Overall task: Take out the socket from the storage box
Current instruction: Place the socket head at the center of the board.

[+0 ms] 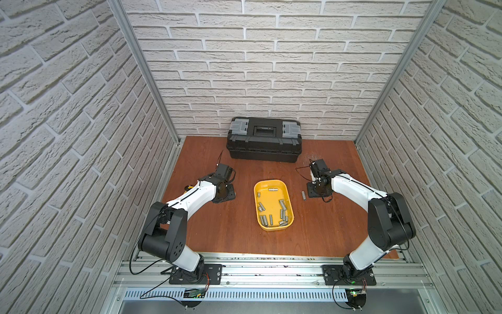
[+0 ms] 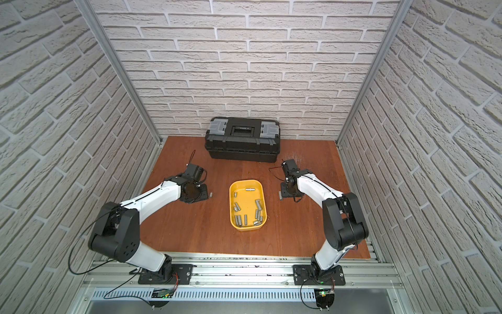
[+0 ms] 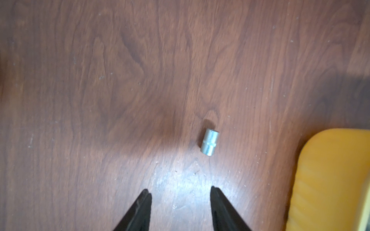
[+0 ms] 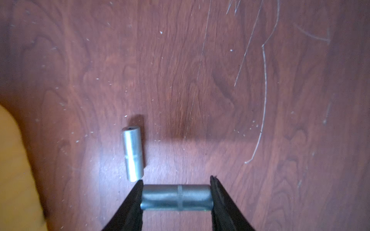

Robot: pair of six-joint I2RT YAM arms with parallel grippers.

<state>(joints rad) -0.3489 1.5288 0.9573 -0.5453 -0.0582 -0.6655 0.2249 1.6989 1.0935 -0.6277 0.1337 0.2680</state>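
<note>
The storage box [image 1: 271, 201] is a shallow yellow tray mid-table, and several silver sockets [image 1: 263, 208] lie in it. In the right wrist view my right gripper [image 4: 176, 183] is shut on a long silver socket [image 4: 176, 198], gripped end to end just above the wood. A second long socket [image 4: 133, 154] lies on the table beside it, right of the box in a top view [image 1: 303, 195]. My left gripper [image 3: 179, 190] is open and holds nothing. A short socket [image 3: 209, 142] lies on the wood ahead of it, left of the box [image 2: 211, 194].
A closed black toolbox [image 1: 264, 141] with grey latches stands against the back wall. Brick-patterned walls enclose the table on three sides. The box's yellow edge shows in the left wrist view [image 3: 330, 180] and in the right wrist view [image 4: 16, 170].
</note>
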